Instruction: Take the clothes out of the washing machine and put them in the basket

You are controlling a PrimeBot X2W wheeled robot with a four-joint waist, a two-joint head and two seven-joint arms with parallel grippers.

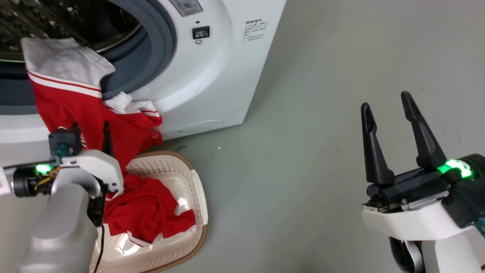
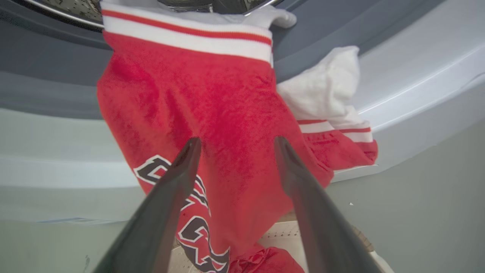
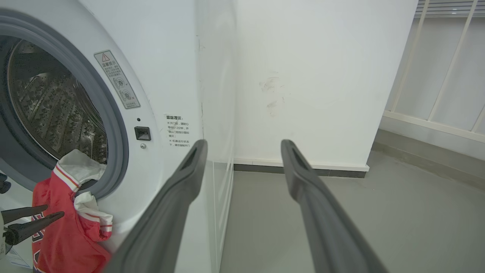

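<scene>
Though both wide open and empty, left end effector near clothes, right end effector well apart.

Clothes — napped red cloth, matt, grey-white fleecy inner side. Washing machine shell: smooth glossy white; gasket matt grey, rubbery-looking; drum bright perforated metal. Basket — glossy cream plastic. Floor smooth, matt grey.

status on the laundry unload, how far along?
About halfway. Done: the lower end of the red jersey garment with white stripe trim lies in the cream perforated plastic basket. Left: its upper end hangs over the grey porthole gasket of the white front-loading washing machine. In hand: nothing; the left hand is open, pointed at the hanging cloth, and the right hand is open, off to the side.
</scene>
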